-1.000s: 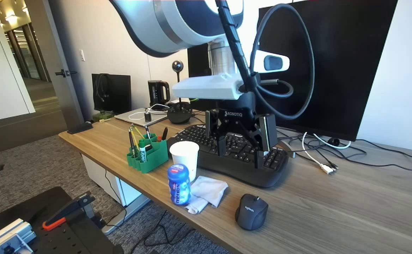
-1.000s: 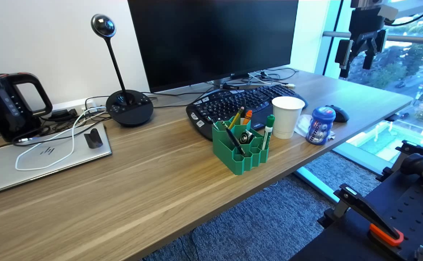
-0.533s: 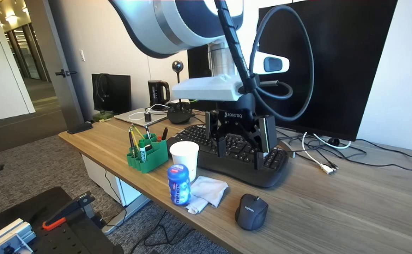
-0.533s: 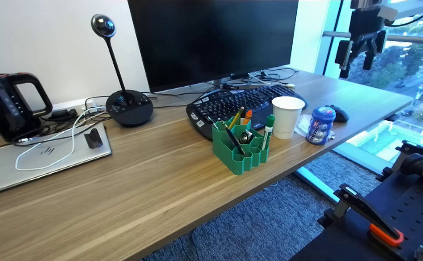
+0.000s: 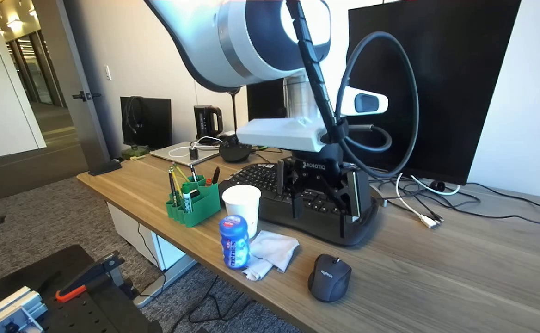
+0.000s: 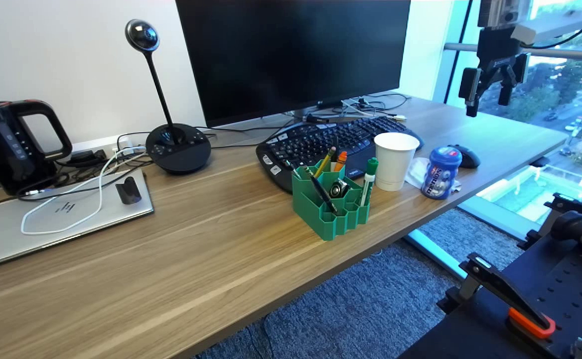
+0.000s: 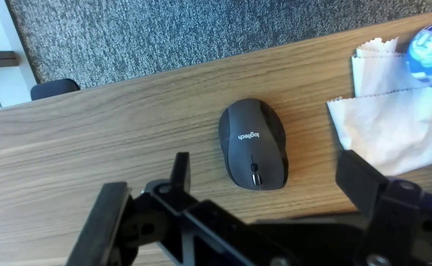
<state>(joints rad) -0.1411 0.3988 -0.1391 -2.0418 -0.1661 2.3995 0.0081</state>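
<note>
— Hanging over the desk, the gripper has its jaws spread wide, nothing caught between them!
— And the mouse?
— Lying flat on the desk, near the edge! The wrist view shows it just beyond the fingertips, framed by the pair, touching neither.
— Anything else around?
— Keyboard on one side, white cloth on another, with a blue bottle at the cloth and a paper cup close to the bottle. No grip on any of them!
— So, how far along?
— Early, I'd judge. What's done: the jaws are parted and the gripper is poised near the mouse. What's not yet done: no contact, no squeeze, no lift. Mouse, cloth, bottle and cup all rest on the desk.
— How high up is it?
— Hard call! Both exterior views put it above the desk without settling the height.
</note>
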